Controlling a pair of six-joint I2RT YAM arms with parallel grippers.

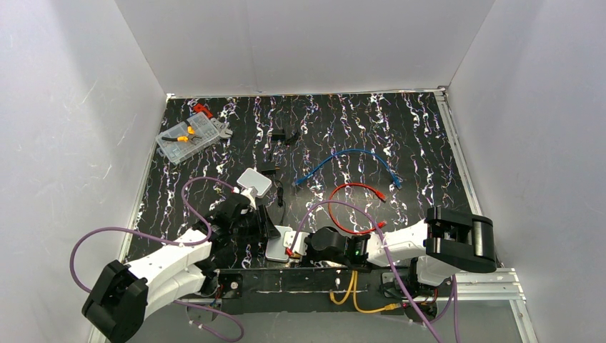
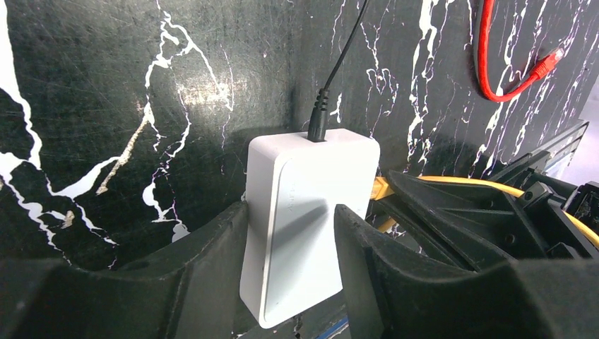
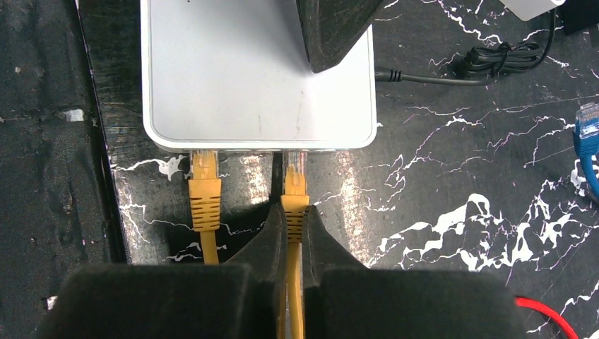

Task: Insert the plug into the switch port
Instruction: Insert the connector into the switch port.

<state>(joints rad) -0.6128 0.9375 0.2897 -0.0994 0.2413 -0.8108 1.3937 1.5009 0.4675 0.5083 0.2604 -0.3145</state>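
The pale grey-white switch box (image 1: 279,245) lies flat near the table's front edge, between the two grippers. My left gripper (image 2: 291,212) is shut on the box (image 2: 311,191), with one finger on its top and the other against its left side. One of its fingers (image 3: 332,32) rests on the box's top (image 3: 226,78) in the right wrist view. My right gripper (image 3: 292,212) is shut on a yellow plug (image 3: 294,189). The plug's clear tip sits in a port in the box's right edge. A second yellow plug (image 3: 205,185) sits in the port beside it. A black power lead (image 2: 321,116) is plugged into the far edge.
A smaller, squarer white box (image 1: 254,181) lies behind my left gripper. A blue cable (image 1: 350,163) and a red cable (image 1: 354,207) lie mid-table. A clear parts case (image 1: 189,137) sits at the back left and a black adapter (image 1: 282,134) at the back.
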